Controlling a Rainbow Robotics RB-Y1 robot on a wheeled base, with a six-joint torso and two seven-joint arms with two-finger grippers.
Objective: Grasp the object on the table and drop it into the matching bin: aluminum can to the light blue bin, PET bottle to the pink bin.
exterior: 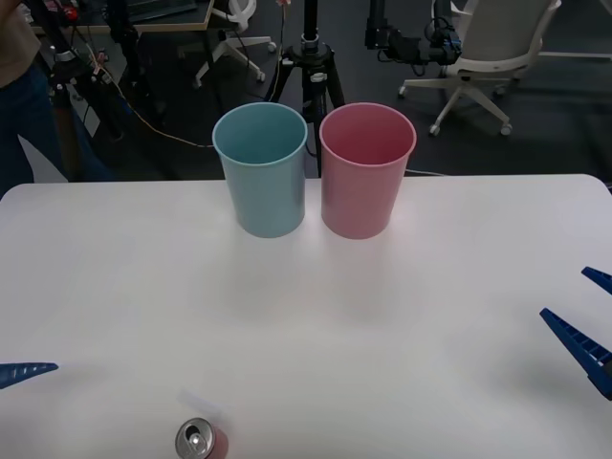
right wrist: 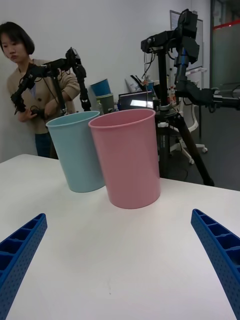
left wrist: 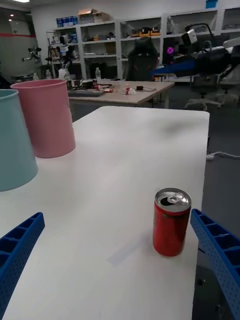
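A small red aluminum can (exterior: 201, 442) with a shiny silver top stands upright at the table's (exterior: 402, 382) front edge, left of centre. In the left wrist view the can (left wrist: 170, 222) is close to one blue finger (left wrist: 220, 255) of my left gripper (left wrist: 117, 260), which is open. In the front view a left fingertip (exterior: 29, 372) shows at the left edge, well left of the can. The light blue bin (exterior: 262, 170) and the pink bin (exterior: 365, 170) stand side by side at the table's far middle. My right gripper (exterior: 588, 311) hangs open at the right edge, facing both bins (right wrist: 127, 157).
Behind the table stand a black tripod (exterior: 311, 57), an office chair (exterior: 488, 53) and desks. A person (right wrist: 30, 100) stands beyond the table's far left corner. The white tabletop between the can and the bins is bare.
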